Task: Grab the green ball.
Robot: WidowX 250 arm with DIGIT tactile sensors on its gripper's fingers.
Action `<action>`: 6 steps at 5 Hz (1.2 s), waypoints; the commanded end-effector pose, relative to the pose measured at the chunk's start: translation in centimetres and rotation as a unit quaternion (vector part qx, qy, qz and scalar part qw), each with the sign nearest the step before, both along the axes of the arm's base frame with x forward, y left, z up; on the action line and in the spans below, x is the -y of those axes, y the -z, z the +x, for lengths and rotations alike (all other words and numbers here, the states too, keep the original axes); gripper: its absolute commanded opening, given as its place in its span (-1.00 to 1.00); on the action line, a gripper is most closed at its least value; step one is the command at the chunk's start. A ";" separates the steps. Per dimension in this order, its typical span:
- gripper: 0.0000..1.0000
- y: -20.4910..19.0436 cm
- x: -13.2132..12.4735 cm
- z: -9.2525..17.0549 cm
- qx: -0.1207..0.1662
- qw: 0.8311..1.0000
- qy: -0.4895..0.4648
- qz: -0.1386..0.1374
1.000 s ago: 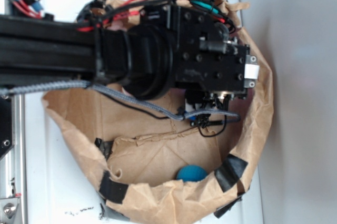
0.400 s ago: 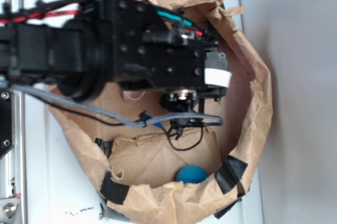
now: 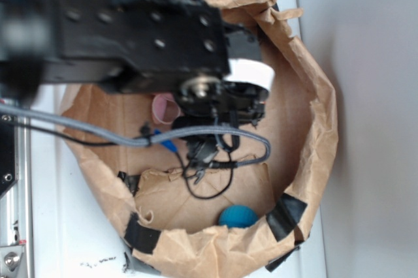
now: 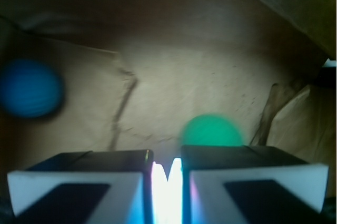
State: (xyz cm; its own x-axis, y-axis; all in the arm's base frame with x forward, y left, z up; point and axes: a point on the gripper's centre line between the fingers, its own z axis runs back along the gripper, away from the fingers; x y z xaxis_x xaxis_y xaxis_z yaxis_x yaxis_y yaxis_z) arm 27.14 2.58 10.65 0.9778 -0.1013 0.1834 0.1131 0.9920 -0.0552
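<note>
Fingers (image 4: 167,174) nearly closed, holding nothing; the green ball (image 4: 212,130) sits just beyond the right one inside the paper bag (image 3: 320,128). Descend like this and they'll knock it away.

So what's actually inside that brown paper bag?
A blue ball lies near the taped rim of the paper bag, a green ball sits just past the end effector, and something pink peeks out. The arm hides the rest of the floor.
</note>
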 end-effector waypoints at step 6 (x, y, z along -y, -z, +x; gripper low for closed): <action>1.00 5.7 -3.0 3.3 -0.012 0.996 -0.007 0.088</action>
State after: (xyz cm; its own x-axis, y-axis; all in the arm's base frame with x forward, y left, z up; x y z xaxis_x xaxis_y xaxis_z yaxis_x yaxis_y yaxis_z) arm 29.22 5.70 3.36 0.9909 -0.1030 0.0864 0.0933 0.9896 0.1097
